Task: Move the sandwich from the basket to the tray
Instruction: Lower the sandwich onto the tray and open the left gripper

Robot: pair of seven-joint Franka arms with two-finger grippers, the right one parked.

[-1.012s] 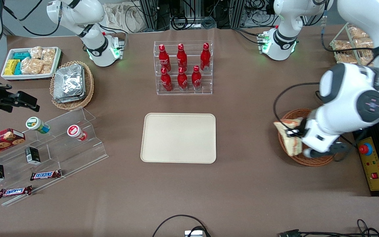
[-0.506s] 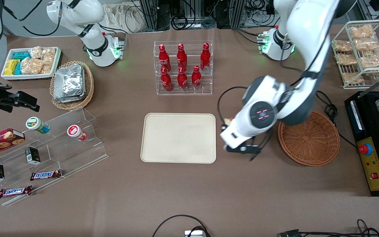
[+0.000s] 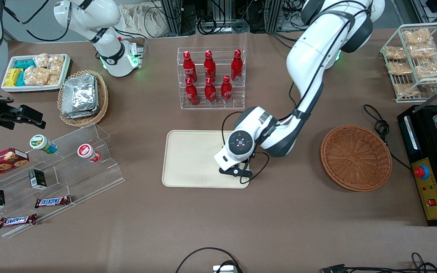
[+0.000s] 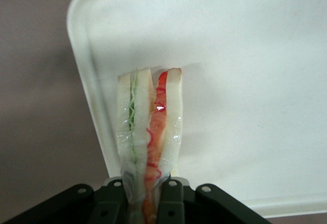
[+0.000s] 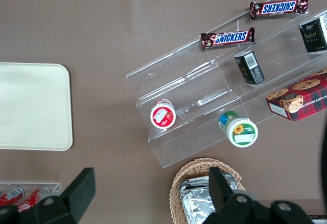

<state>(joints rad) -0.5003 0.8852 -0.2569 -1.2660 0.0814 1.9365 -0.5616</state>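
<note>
Cream plastic fills the wrist camera's sight: the tray (image 4: 245, 81) lies directly under the gripper (image 4: 144, 196), whose two black fingers (image 4: 113, 198) are closed tight on the sandwich (image 4: 148, 127). The wedge hangs clear of the tray, wrapped in clear film, its cut edge showing a green layer beside a red one between pale bread slices. From the front, the gripper (image 3: 233, 170) hangs over the tray (image 3: 188, 159) at the end nearest the working arm, close to the rim nearest the front camera; the sandwich itself is hidden there under the wrist. Well off from the gripper, toward the working arm's end of the table, the reddish-brown basket (image 3: 356, 157) sits with nothing in it.
</note>
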